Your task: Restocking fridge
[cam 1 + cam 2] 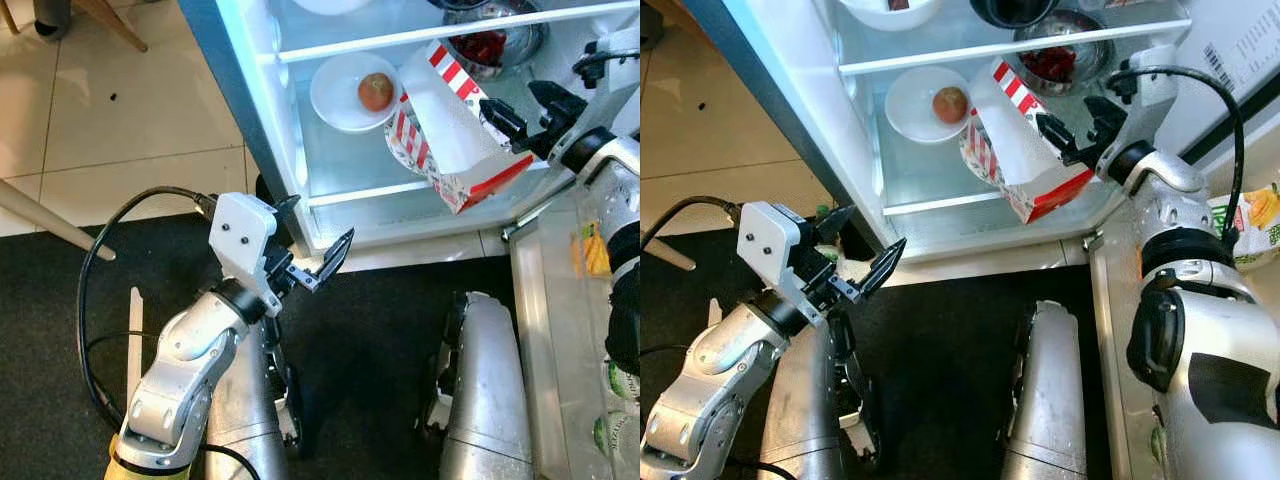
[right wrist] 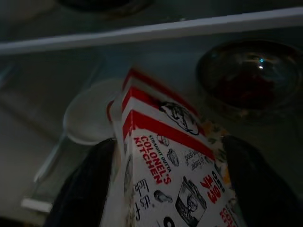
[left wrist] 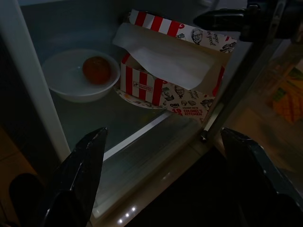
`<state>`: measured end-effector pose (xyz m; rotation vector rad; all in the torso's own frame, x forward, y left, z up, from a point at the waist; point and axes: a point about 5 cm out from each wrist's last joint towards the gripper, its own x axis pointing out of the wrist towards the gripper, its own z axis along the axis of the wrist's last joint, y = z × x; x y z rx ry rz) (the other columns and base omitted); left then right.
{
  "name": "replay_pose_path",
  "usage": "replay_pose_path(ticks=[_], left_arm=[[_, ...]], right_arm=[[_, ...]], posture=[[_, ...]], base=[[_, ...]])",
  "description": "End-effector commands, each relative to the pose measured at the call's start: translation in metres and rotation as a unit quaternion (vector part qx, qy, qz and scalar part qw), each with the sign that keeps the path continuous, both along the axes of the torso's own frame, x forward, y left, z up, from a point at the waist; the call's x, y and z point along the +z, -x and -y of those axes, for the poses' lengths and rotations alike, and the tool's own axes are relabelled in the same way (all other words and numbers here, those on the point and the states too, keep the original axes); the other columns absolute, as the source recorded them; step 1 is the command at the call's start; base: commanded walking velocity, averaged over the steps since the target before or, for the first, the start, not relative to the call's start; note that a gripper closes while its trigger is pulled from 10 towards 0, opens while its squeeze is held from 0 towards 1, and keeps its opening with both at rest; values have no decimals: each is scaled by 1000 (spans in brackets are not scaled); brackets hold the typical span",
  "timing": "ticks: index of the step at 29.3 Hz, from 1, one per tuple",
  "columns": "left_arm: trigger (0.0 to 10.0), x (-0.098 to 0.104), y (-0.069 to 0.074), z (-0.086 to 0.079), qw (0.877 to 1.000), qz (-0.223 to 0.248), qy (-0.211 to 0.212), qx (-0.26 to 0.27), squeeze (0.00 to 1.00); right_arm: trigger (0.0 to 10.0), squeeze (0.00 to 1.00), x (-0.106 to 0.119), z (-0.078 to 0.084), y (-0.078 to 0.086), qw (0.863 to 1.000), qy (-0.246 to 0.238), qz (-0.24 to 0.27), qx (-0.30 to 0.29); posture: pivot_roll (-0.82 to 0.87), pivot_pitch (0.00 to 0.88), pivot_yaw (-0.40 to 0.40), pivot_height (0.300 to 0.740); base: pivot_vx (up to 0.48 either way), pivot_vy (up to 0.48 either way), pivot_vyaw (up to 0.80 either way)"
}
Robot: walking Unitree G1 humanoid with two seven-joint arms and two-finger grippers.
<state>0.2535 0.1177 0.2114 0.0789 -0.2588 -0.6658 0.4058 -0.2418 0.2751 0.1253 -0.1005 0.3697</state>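
The light, easily crushed red-and-white carton (image 1: 450,140) is beside the open right gripper (image 1: 505,125), while the left gripper (image 1: 315,262) is held open, and firmer hold is judged lower.

The red-striped takeaway box (image 1: 450,130) takes up the right half of the glass shelf (image 1: 370,190), with the right gripper (image 1: 522,118) open at its lid. To its left sits a white bowl (image 1: 345,95) with a fruit. Bare shelf lies in front of the bowl.
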Motion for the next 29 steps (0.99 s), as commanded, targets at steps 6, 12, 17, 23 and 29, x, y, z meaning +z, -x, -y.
replay_pose_path(ticks=[6, 12, 17, 23, 29], left_arm=[[10000, -7, 3, 2, 1000, -11, 3, -9, 0], [10000, -7, 3, 3, 1000, -11, 4, -10, 0], [10000, -8, 3, 4, 1000, -12, 6, -11, 0], [10000, -7, 3, 4, 1000, -12, 6, -11, 0], [10000, -7, 3, 4, 1000, -12, 6, -9, 0]], right_arm=[[0, 0, -19, -11, -4, 997, -60, -38, -14], [0, 0, -42, -29, -6, 996, 55, -74, -15], [0, 0, -69, -43, -6, 978, 179, -98, -50], [0, 0, -75, -50, -6, 969, 215, -100, -65], [0, 0, -71, -50, -8, 960, 254, -82, -89]], posture=[[92, 458, 67, 500], [87, 460, 69, 500], [87, 460, 69, 500], [93, 467, 72, 500], [91, 467, 69, 500]], base=[[0, 0, 0], [0, 0, 0], [0, 0, 0], [0, 0, 0], [0, 0, 0]])
